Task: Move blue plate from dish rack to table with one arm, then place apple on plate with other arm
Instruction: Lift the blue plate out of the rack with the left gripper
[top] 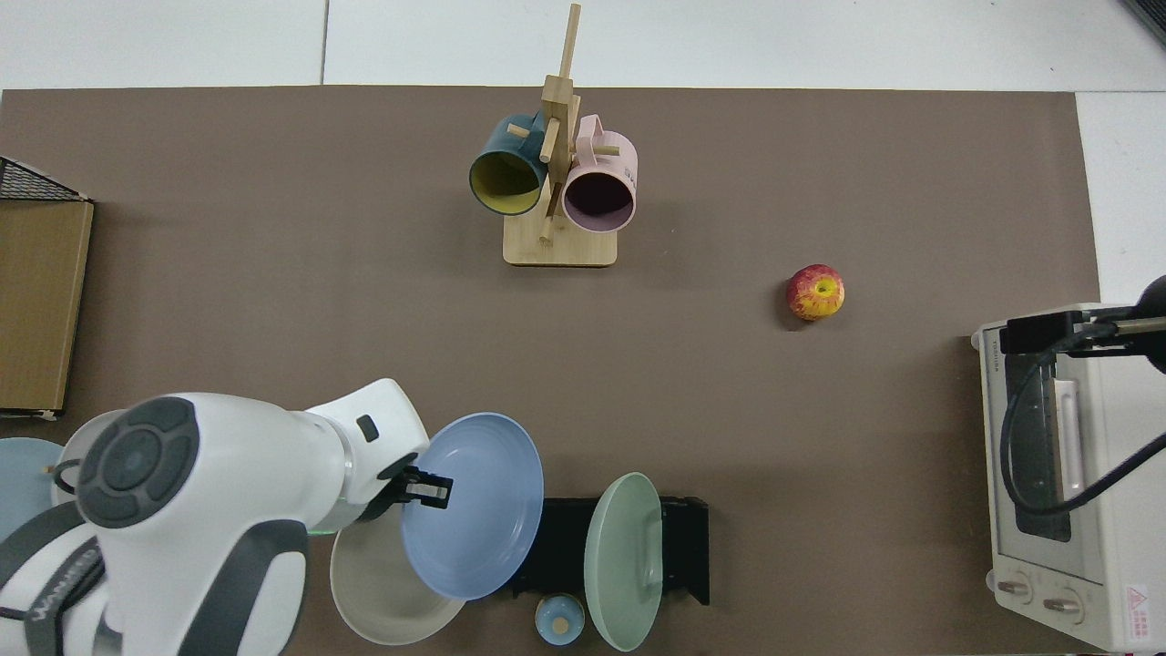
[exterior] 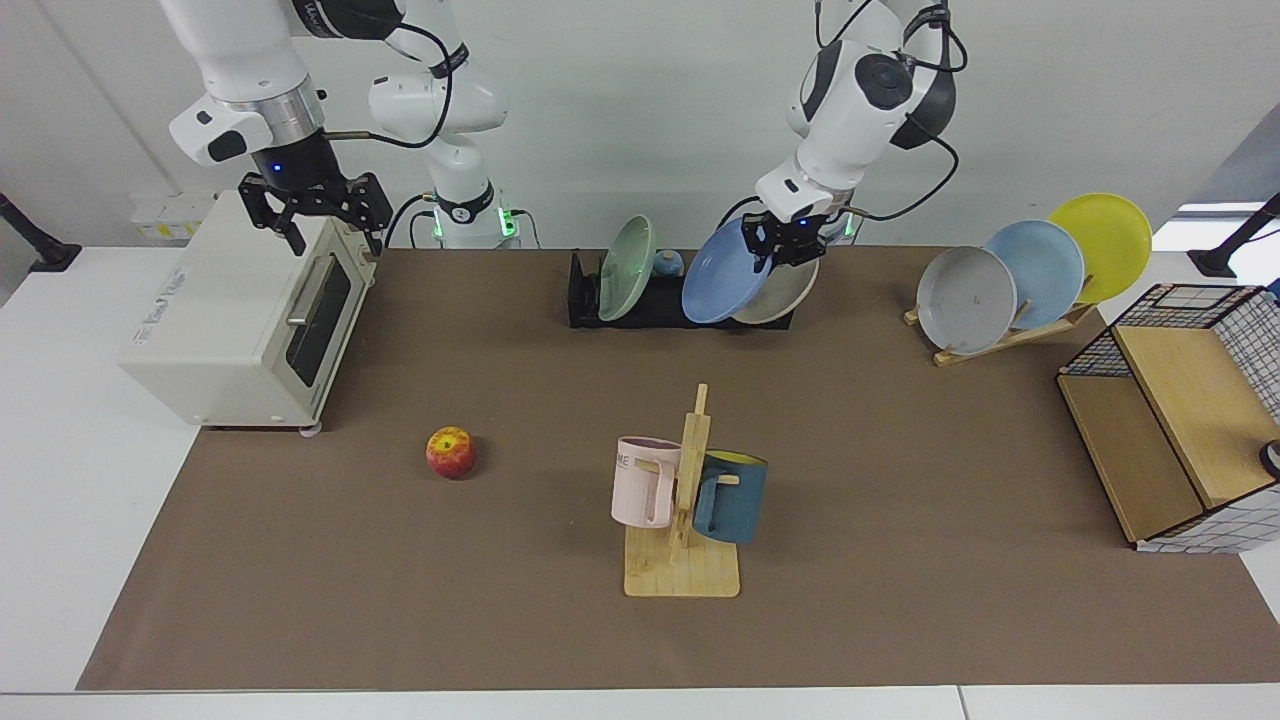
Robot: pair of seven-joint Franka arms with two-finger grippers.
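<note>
Bright even overhead light, soft short shadows, sharp focus throughout

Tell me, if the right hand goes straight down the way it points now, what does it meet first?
Probably the toaster oven: the open right hand points down over its top front edge, though depth is unclear.

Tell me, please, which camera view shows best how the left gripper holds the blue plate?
The top view: the left gripper visibly clamps the rim of the blue plate, lifted clear of the dish rack. In the facing view, the gripper is half hidden behind the plate's upper edge.
</note>
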